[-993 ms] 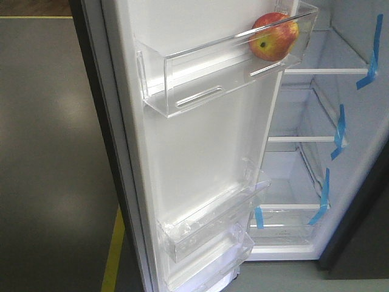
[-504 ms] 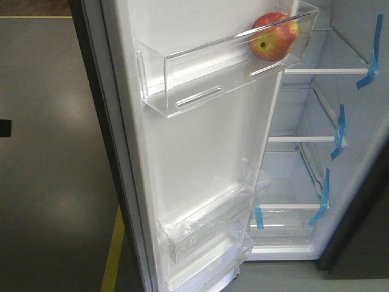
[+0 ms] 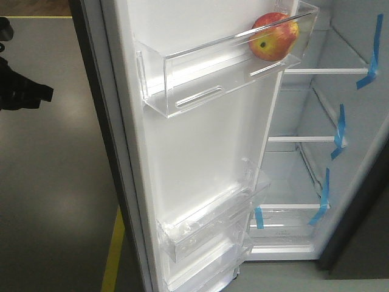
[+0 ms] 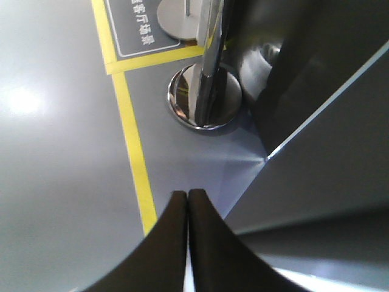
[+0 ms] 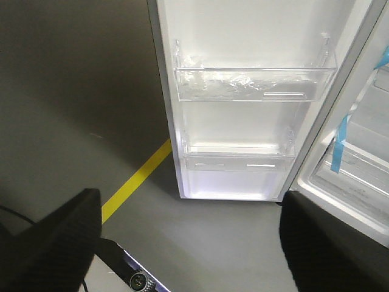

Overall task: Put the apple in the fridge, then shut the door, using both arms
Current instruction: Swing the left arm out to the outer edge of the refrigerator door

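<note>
While the door (image 3: 200, 152) stands wide open, the apple (image 3: 273, 36) sits in its top bin (image 3: 182, 79), at the end nearest the fridge (image 3: 358, 182) opening, dimple turned toward the front camera. Neither wrist camera catches it. It is in the bin above the two that my right gripper (image 5: 188, 194) faces.

That right gripper is spread wide, the two black fingers (image 5: 61, 243) far apart at the bottom corners of its view, with nothing between them. Straight ahead of it is the white inside of the door with the two lower bins (image 5: 255, 85); the upper one has crumpled clear film in it. Off past its right finger I see the fridge's white interior and a strip of blue tape (image 5: 340, 137). Off past its left finger a yellow line (image 5: 137, 179) crosses the grey floor (image 5: 73, 91). Just under the hand, an edge of the robot base (image 5: 137, 280) shows.

My left gripper (image 4: 187, 193) is pressed fully together — tips touching, holding nothing. Ahead of the tips stands a chrome post (image 4: 205, 100) on its round foot. A yellow floor line runs just left of the tips, and to their right rises a dark grey panel (image 4: 316, 73), though I cannot tell whether it is the door's outside or the fridge's.

On the front camera a black arm (image 3: 21, 91) shows at the left edge, on the outer side of the door.
</note>
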{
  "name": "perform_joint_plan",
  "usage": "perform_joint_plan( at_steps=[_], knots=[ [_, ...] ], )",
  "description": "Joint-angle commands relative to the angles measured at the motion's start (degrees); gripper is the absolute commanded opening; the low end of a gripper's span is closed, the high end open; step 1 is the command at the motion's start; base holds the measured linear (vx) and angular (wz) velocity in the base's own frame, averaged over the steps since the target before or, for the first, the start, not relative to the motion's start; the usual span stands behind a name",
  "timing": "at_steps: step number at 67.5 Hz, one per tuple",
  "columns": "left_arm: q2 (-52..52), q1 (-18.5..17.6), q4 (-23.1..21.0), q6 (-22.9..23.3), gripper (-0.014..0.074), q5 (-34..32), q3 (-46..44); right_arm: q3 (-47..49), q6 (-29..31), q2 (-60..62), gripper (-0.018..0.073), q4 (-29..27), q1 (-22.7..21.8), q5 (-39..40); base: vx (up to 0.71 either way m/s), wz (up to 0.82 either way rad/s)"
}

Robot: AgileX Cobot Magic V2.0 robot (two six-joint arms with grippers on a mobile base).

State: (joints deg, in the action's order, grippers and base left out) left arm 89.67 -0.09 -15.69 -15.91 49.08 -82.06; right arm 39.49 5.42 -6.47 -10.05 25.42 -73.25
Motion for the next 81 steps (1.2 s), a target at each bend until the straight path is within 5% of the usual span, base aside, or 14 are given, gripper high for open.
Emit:
perform_joint_plan(
  at_steps=[1, 37, 81],
  knots=[
    [0.82, 0.09, -4.74, -2.25, -0.0006, -2.34, -4.22, 1.46, 0.53, -1.05, 0.0581, -0.54, -0.07, -0.25, 0.0, 0.0],
    [13.86, -1.34, -25.09, -12.25, -0.0006, 1.15, -18.46, 1.46, 0.53, -1.05, 0.0581, -0.54, -0.07, -0.25, 0.0, 0.0],
    [14.26, -13.54, -25.86, -15.08, -0.0006, 5.14, -18.78, 1.46, 0.53, -1.05, 0.0581, -0.54, -0.07, -0.25, 0.0, 0.0]
  ],
)
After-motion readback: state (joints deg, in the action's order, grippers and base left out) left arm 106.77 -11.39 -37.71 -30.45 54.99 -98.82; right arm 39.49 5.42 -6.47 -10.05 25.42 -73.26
